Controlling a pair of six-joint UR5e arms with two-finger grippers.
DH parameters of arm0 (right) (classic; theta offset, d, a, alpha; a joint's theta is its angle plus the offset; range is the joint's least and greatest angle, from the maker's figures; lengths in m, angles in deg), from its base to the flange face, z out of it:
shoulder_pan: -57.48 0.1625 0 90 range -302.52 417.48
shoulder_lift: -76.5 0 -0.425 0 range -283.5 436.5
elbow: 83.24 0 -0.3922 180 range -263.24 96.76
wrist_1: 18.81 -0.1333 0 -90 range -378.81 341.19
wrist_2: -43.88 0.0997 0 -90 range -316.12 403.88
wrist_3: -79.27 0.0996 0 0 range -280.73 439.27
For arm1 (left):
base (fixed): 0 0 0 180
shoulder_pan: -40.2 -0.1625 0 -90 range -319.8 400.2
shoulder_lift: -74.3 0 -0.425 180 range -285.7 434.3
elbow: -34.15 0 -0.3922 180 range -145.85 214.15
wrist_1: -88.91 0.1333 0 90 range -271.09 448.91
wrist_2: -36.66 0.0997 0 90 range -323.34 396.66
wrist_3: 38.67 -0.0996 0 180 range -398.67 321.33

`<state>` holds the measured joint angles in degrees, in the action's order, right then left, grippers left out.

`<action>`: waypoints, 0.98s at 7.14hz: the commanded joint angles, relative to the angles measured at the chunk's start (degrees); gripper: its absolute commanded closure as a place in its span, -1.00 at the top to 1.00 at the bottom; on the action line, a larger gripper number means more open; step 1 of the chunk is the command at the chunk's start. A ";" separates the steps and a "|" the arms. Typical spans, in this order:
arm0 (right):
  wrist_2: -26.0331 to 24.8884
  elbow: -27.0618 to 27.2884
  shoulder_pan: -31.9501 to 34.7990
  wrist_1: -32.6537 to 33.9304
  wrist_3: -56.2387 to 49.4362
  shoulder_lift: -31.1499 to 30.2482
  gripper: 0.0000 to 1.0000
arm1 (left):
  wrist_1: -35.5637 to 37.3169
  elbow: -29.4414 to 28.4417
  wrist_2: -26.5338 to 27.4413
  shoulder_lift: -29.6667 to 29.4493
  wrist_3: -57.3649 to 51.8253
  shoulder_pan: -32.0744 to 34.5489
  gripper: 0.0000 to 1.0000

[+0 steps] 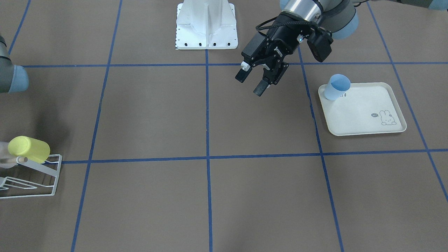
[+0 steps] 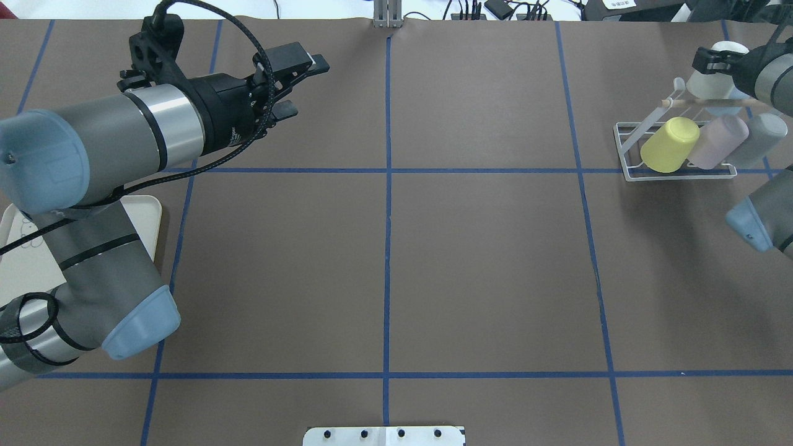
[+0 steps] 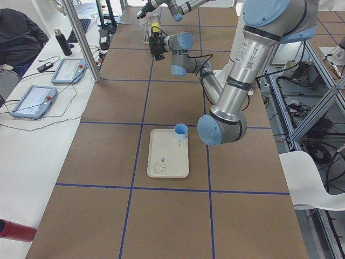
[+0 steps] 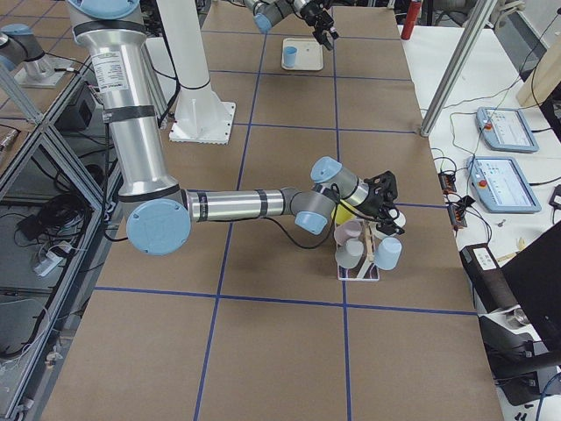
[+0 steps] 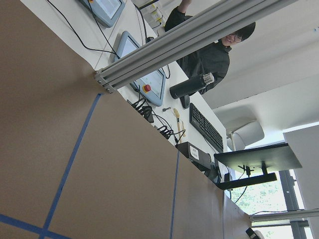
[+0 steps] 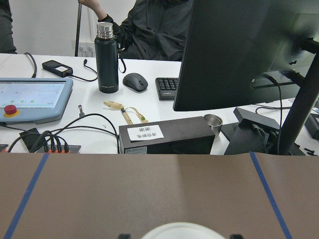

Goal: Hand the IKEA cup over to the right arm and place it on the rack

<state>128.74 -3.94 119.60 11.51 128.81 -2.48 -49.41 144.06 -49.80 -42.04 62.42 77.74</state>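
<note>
We saw our right tool (image 2: 718,60) opening to release the white cup (image 2: 708,83), rack (image 1: 40,168) just beneath it, yellow cup (image 2: 670,144) below, left tool (image 1: 251,84) spread wide, empty, surface (image 1: 266,196) underneath.

A robotics lab: the right arm (image 4: 228,203) and left arm (image 3: 237,81) stand on a white pedestal (image 1: 206,24) on a bench (image 2: 483,260) papered brown and gridded with blue tape (image 2: 388,248). Aluminium framing (image 3: 81,38) edges it. Alongside, a white desk (image 3: 32,140) carries teach pendants (image 3: 33,100) with red stop buttons, a keyboard (image 6: 167,87), a monitor (image 6: 239,55) and cables (image 6: 50,141).
</note>
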 commanded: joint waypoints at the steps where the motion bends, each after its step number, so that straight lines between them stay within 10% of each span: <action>1: 3.18 0.85 0.02 0.00 -0.23 -0.03 1.00 | 0.15 0.22 0.15 0.15 -1.85 0.08 0.98; 7: 20.93 6.29 9.57 3.23 -2.61 1.80 1.00 | 15.01 9.88 -9.83 6.80 -16.26 7.52 0.98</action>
<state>145.64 1.24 125.89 13.21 126.53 -1.64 -36.37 152.50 -55.62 -37.22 48.53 82.39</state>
